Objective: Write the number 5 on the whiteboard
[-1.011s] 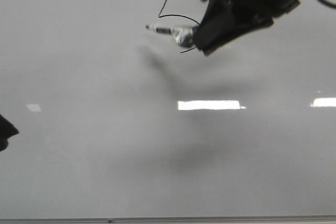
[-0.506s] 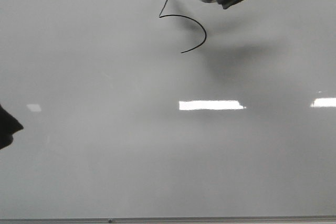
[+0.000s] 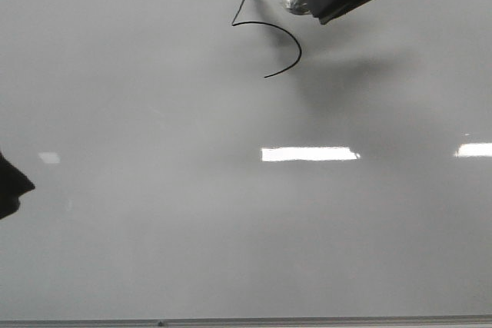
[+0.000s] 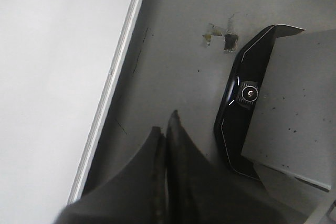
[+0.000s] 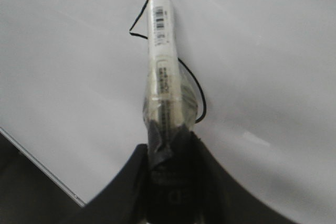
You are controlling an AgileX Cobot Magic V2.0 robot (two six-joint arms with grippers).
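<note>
Front view looks forward and down over the whiteboard [image 3: 154,213], board filling the frame, near edge strip along the bottom. Right wrist view sits close behind the right gripper [image 5: 168,174], looking along the marker [image 5: 161,56] at the board; it shares the number 5 [image 3: 269,36] with the front view. Left wrist view looks past the left gripper [image 4: 167,145] at the board's edge strip and the grey floor [image 4: 178,51] beside it, well off the drawn figure.
</note>
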